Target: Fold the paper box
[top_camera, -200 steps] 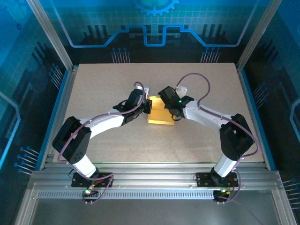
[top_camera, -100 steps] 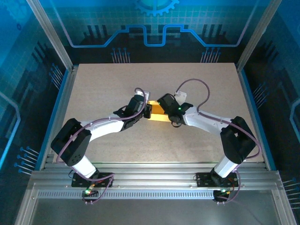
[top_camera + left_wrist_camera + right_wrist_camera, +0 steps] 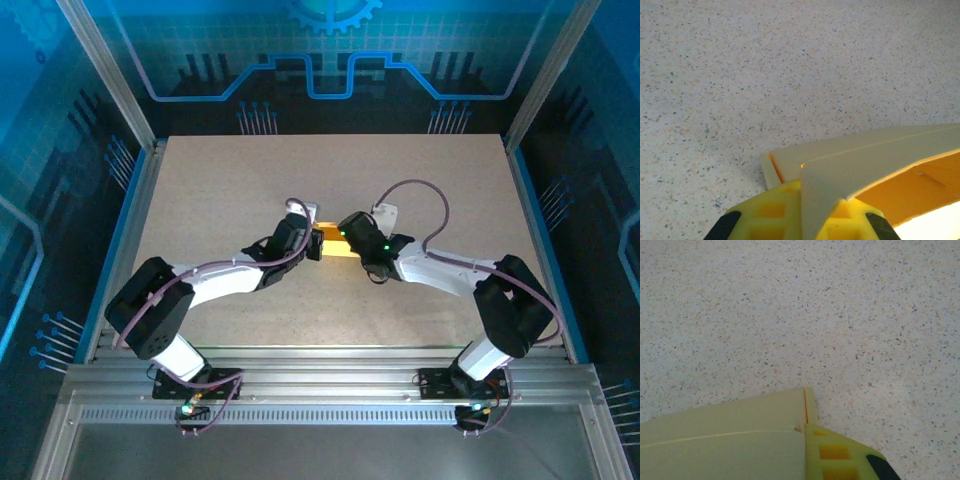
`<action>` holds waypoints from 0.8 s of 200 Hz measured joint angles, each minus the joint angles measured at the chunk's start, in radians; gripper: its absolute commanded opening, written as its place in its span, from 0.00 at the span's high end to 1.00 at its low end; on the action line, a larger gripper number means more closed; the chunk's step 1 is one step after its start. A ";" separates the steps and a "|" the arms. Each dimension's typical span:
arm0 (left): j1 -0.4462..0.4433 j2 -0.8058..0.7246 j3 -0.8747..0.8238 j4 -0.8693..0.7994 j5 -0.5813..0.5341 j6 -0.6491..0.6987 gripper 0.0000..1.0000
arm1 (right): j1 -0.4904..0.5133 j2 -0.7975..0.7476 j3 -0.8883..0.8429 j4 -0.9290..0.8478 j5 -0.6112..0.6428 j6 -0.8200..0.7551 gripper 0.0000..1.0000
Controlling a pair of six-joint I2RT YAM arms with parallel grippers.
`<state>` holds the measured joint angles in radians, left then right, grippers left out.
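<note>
At the centre of the speckled table (image 3: 220,190), the pale yellow paper box (image 3: 333,246), thin creased card folded into a shallow wedge, is pinched between the left gripper (image 3: 318,243) and right gripper (image 3: 346,240), both clenched on its ends.

Matt pale-yellow card paper box (image 3: 865,155) on speckled matt table (image 3: 790,60)

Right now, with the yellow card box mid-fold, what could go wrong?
1. The left gripper and right gripper pinch opposite ends of the pale yellow thin-card paper box. Uneven pulling might tear or miscrease it.
2. The left pinch sits on a creased ridge near the card's edge, so it may slip out or get crushed.
</note>
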<state>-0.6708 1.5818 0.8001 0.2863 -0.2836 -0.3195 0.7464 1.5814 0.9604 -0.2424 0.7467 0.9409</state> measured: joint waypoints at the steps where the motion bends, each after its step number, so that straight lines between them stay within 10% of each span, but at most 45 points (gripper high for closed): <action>1: -0.001 0.000 -0.001 0.001 -0.001 0.000 1.00 | 0.000 -0.001 -0.001 0.002 0.000 0.000 1.00; 160: -0.063 0.278 -0.179 0.673 -0.211 0.155 1.00 | 0.048 0.097 -0.294 0.637 0.124 -0.323 1.00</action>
<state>-0.7338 1.8595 0.6209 0.9596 -0.4942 -0.1646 0.7940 1.6783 0.6659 0.3946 0.8711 0.6178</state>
